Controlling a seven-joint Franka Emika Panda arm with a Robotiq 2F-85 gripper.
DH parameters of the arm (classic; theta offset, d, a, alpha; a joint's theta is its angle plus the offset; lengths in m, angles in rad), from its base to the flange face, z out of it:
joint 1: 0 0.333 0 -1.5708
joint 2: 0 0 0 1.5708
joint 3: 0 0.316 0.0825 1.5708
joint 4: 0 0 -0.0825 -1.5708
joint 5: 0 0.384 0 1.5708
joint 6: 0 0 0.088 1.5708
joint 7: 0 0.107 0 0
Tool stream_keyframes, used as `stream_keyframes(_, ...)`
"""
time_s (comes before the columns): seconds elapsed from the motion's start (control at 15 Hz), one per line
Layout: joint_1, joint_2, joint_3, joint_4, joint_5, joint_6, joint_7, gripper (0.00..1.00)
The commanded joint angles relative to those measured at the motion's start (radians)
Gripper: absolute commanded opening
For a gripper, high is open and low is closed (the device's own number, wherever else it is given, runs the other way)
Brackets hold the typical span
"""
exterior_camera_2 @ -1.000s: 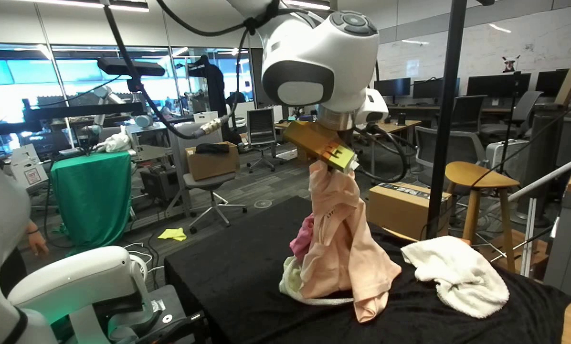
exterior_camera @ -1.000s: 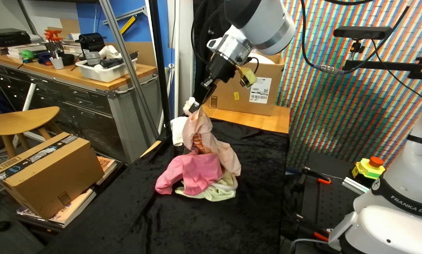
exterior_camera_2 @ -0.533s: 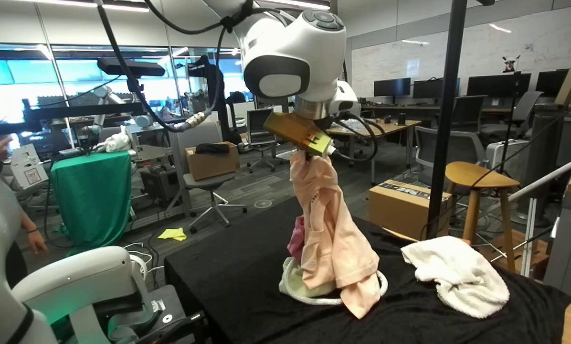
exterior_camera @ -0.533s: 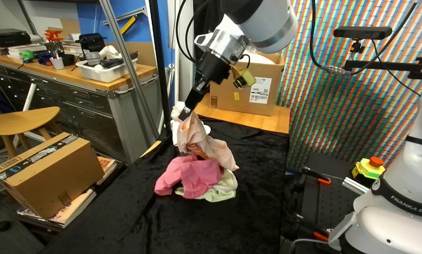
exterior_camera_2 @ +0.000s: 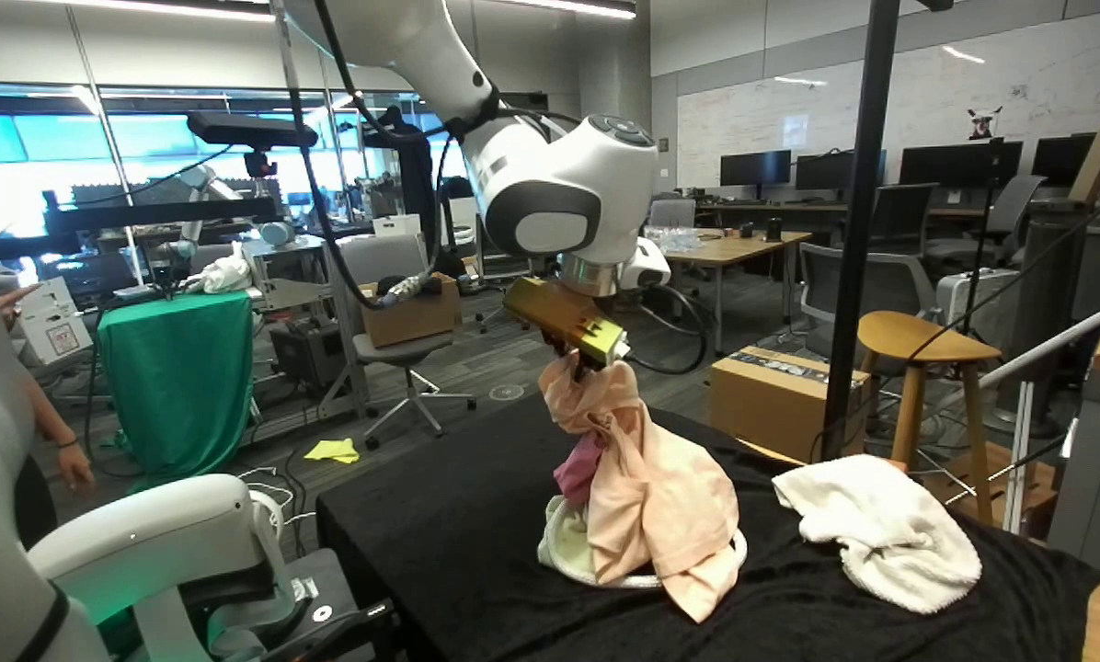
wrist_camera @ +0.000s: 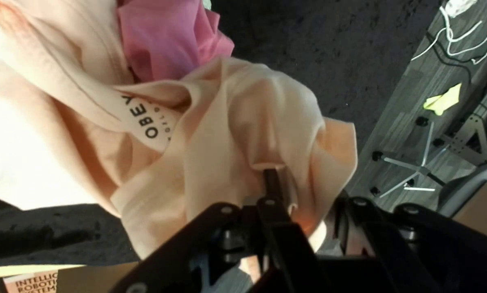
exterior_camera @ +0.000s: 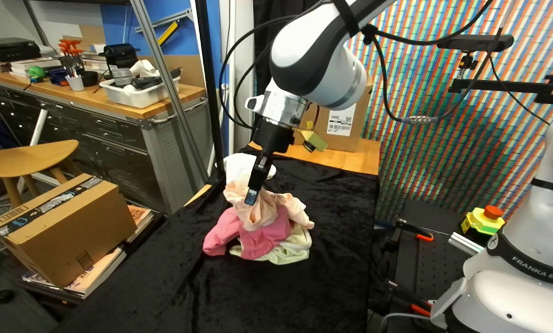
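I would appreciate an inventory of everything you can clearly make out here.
OBEY shirt: 1, peach, over the crumpled garment
crumpled garment: 1, pink, under the OBEY shirt
cord-edged cloth: 1, pale green, beneath both
fleecy cloth: 1, white, apart from them
velvety cover: 1, black, under all these
emergency-stop button: 1, red, on a yellow housing
cardboard boxes: at least 3, brown, in several places
stool: 1, tan, beyond the velvety cover
drawer cabinet: 1, black and grey, behind the stool
tub: 1, white, on the drawer cabinet
rag: 1, yellow, on the floor
Franka arm: 1, white, above the OBEY shirt
fingers: 2, black, against the OBEY shirt
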Motion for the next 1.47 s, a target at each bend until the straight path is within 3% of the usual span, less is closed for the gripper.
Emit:
stream_keyframes(0.0,-0.002,0.033,0.007,0.029,-0.065,0.024,0.073,0.61)
stream_keyframes(0.33,0.003,0.025,0.009,0.018,-0.147,0.126,0.184,0.99)
stream_keyframes(0.8,-0.005,-0.023,-0.033,0.016,-0.475,0.210,0.543,1.00)
stream_keyframes(1.13,-0.056,0.065,-0.110,0.190,-0.641,0.128,0.669,1.00)
stream_keyframes(1.4,-0.108,0.180,-0.145,0.401,-0.643,-0.027,0.652,1.00)
